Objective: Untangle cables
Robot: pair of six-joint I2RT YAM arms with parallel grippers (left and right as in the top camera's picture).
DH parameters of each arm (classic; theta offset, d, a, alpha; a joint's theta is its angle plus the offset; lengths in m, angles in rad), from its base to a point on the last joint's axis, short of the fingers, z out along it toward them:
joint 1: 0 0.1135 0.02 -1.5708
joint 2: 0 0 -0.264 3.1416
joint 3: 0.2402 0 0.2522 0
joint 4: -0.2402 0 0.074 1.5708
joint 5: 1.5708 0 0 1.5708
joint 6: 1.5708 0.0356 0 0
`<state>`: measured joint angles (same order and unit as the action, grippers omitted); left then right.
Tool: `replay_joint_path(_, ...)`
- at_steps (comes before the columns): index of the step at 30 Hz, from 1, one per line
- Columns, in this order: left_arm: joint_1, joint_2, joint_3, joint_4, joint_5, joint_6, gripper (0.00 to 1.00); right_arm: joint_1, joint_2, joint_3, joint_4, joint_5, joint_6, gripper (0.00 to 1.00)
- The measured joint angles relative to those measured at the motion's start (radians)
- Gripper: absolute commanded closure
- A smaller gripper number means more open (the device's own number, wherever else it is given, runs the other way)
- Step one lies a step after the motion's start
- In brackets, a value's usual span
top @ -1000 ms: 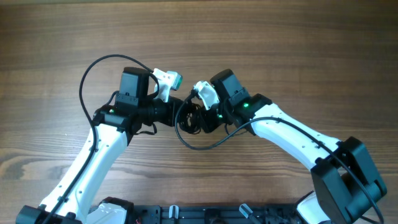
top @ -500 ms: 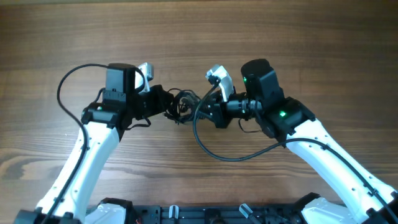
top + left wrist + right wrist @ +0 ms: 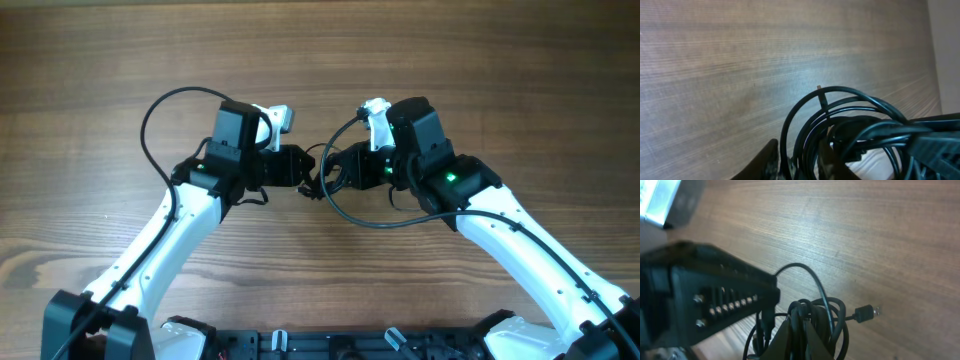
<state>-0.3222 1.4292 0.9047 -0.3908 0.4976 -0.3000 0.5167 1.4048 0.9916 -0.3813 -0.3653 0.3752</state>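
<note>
The cables [image 3: 317, 180] are a small tangle of thin black cords held between my two grippers at the table's middle. My left gripper [image 3: 298, 168] is partly open around the tangle from the left. In the left wrist view several loops of the cables [image 3: 840, 107] run between its fingers [image 3: 797, 152]. My right gripper [image 3: 336, 168] is shut on the same tangle from the right. In the right wrist view the bunched cables [image 3: 816, 309] sit between its fingers [image 3: 799, 332], and a small plug [image 3: 866, 313] sticks out to the right.
The wooden table [image 3: 460, 70] fills all views. Thicker black arm cables [image 3: 150, 115] [image 3: 380, 222] loop out by the left arm and under the right arm. The left gripper's body [image 3: 705, 295] looms close in the right wrist view.
The grippers have moved slightly apart with the tangle bunched between them. The left arm moved only a little. The right gripper moved slightly right and up.
</note>
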Motion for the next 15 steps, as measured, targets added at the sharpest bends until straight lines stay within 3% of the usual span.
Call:
replay_joint_path(4, 0.063, -0.127, -0.004, 0.029, 0.082, 0.107, 0.61, -0.002, 0.002, 0.000, 0.092, -0.077, -0.187, 0.96)
replay_joint_path(10, 0.082, -0.179, -0.004, -0.075, 0.252, 0.272, 0.71, -0.003, 0.003, 0.004, 0.201, -0.266, -0.250, 0.96)
replay_joint_path(13, 0.082, -0.179, -0.004, -0.152, 0.208, 0.318, 0.73, -0.023, 0.003, 0.004, 0.204, -0.352, -0.250, 0.96)
replay_joint_path(15, 0.082, -0.173, -0.003, -0.214, 0.100, 0.325, 0.68, -0.075, 0.006, 0.004, 0.221, -0.452, -0.253, 0.96)
